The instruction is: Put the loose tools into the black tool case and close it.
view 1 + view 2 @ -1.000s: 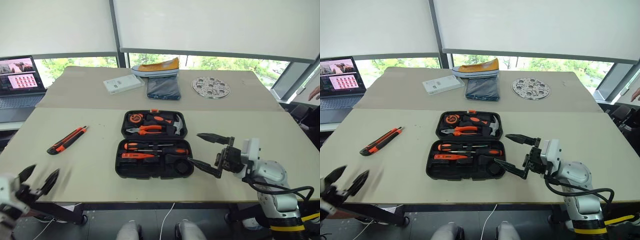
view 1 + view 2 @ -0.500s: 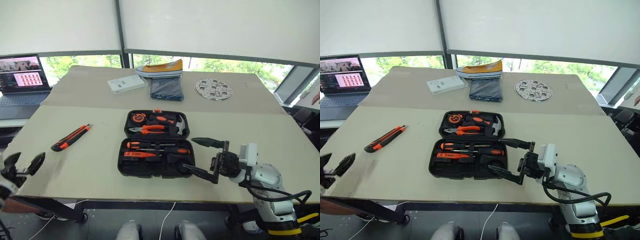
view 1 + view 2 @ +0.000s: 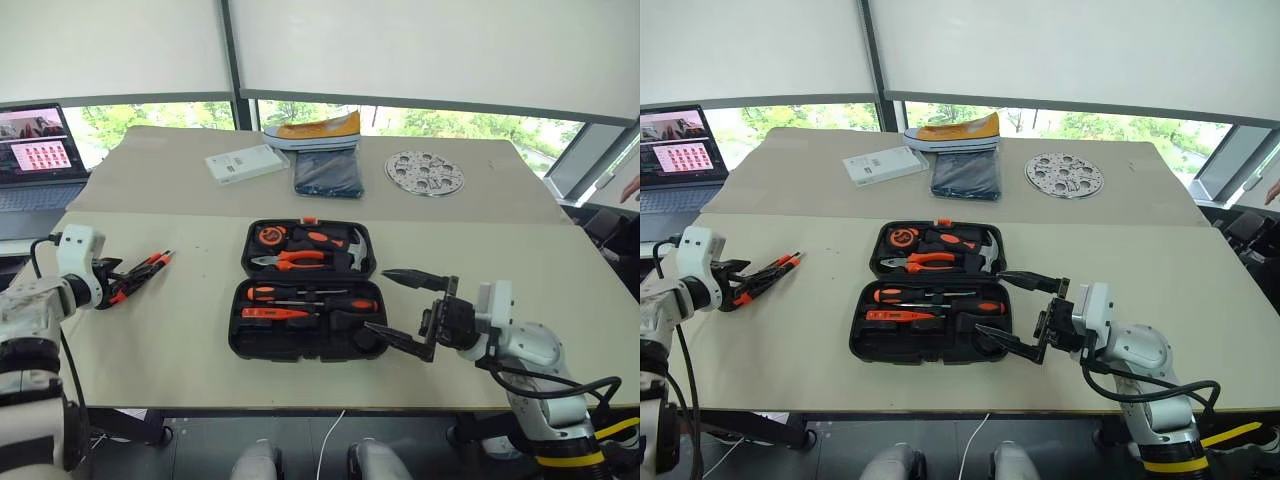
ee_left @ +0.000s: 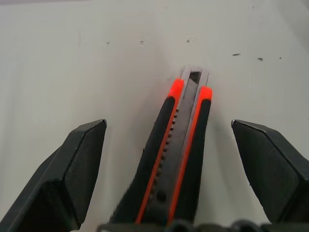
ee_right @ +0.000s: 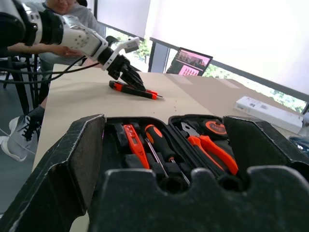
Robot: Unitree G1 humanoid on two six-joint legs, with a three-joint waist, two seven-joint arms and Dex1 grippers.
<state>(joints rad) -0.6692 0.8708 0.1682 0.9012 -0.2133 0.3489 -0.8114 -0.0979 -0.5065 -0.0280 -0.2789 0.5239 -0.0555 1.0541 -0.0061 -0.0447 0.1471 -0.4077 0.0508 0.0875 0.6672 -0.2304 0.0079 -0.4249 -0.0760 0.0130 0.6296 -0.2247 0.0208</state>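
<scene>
Beige table point(image 3: 180, 340) beneath drawn window blinds point(image 3: 430, 50)

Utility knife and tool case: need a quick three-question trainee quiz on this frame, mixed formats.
1. True or false: the left pincer has its fingers spread on either side of the utility knife, not yet closed on it.
2. Multiple choice: the black tool case is A) shut and latched, B) lying open on the table, C) held up by the right pincer.
3. Fill in: past the case, the dark folded cloth lies just in front of a yellow ____.

Key: 1 true; 2 B; 3 shoe.
</scene>
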